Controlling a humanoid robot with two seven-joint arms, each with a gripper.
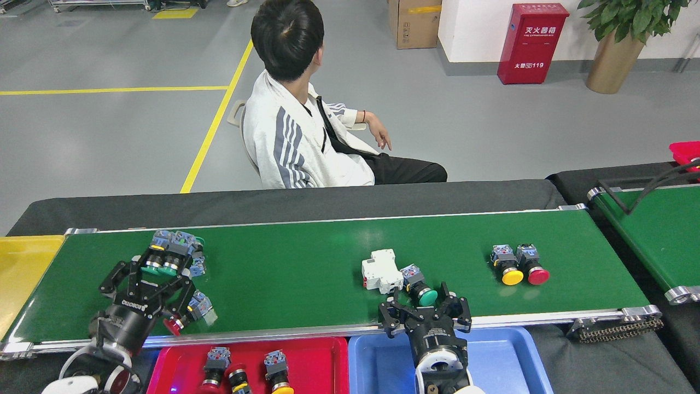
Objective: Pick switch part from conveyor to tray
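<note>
While a person (306, 131) in a white striped jacket is sitting beyond the far rail, facing away, the conveyor (306, 273) is carrying switch parts along its whole length. At the belt's left end a yellow tray (22, 268) is lying just off the edge. Next to it, the left gripper (147, 279) is hanging over the belt with its fingers well apart, holding a pair of green-capped switches (164, 260); a red-capped switch (186, 314) is lying on the belt below. Below the near rail, a red tray (317, 361) is holding three switches. Midway along the belt, a white breaker (380, 271) is touching a green-capped switch (420, 287), and the right gripper (424, 303) is standing open at the near edge, its fingertips flanking that green cap. Under its wrist a blue tray (503, 361) is sitting empty of parts. Toward the right end, a yellow-capped switch (507, 266) and a red-capped one (531, 265) are lying side by side, touching.
</note>
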